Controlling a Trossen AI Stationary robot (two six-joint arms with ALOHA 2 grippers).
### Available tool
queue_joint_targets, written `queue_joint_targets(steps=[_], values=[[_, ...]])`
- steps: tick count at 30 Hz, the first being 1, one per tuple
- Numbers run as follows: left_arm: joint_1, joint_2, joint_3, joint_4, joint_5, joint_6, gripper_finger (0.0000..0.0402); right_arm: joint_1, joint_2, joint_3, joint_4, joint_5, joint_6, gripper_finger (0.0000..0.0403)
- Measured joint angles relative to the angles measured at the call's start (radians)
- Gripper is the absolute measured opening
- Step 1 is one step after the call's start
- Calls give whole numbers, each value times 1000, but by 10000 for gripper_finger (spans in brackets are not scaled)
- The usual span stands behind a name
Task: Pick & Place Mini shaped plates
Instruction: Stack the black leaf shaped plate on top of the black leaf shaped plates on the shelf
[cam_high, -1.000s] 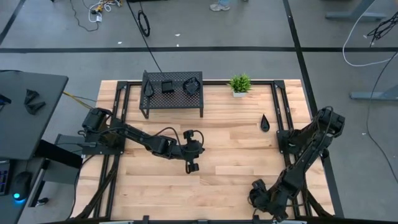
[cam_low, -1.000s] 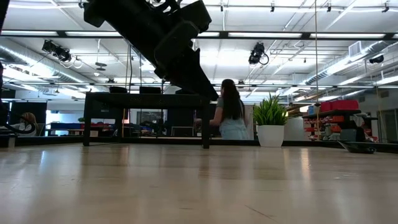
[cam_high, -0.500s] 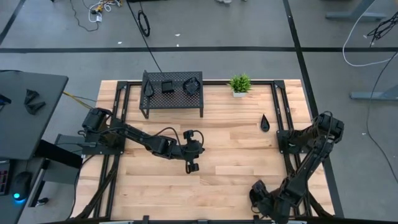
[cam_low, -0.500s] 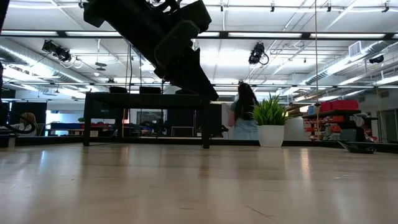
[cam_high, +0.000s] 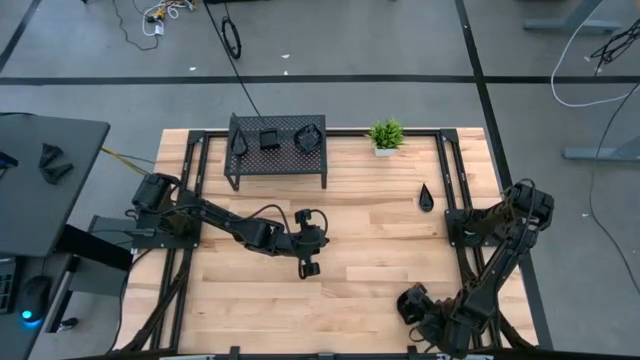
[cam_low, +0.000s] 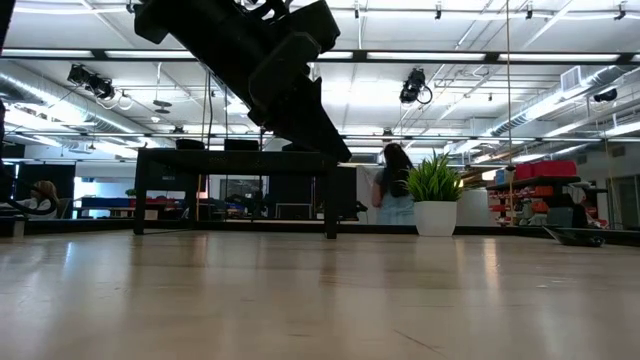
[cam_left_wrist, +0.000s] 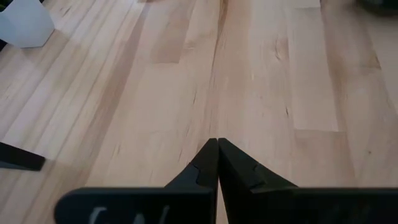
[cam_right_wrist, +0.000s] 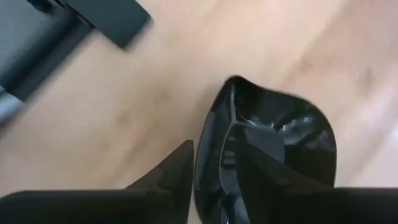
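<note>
One broad pale wooden plank table, smooth and matt, with a black perforated metal rack at the far side. Three small glossy black dishes on the rack's flat top.

Left gripper out over mid-table, clenched on nothing, tips pressed together above bare wood in the left wrist view. Right gripper low at the near edge of the table on the right side, closing on a glossy black rounded dish: one dark finger outside the rim, the other inside the bowl.

For the next step, judged to be the lift:
- Complete the pinch on the rim before rising; glazed and slick by the look of it, so likely to slip or swing from a one-sided hold.
- Lift straight up, slowly, with the dish level.
- Carry wide of the small green potted plant in a white pot beside the rack.
- Pass clear of the glossy black teardrop dish, alone on the wood near the right rail.

Hard shine and curved walls on every dish; thin raised edge, shallow hollow, highlights across the inside. Exact outline of the target dish hard to tell, partly hidden by the fingers.
</note>
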Motion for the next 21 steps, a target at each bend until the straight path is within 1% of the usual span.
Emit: queue_joint_targets(steps=[9,12,16,21], values=[[0,0,0,0,0,0,14,-6,0,0,-85,120,-18,49],[0,0,0,0,0,0,14,-19,0,-1,-115,146,-19,31],[0,0,0,0,0,0,14,-48,0,-23,-101,164,-19,7],[0,0,0,0,0,0,14,-91,0,-61,-35,165,-58,5]])
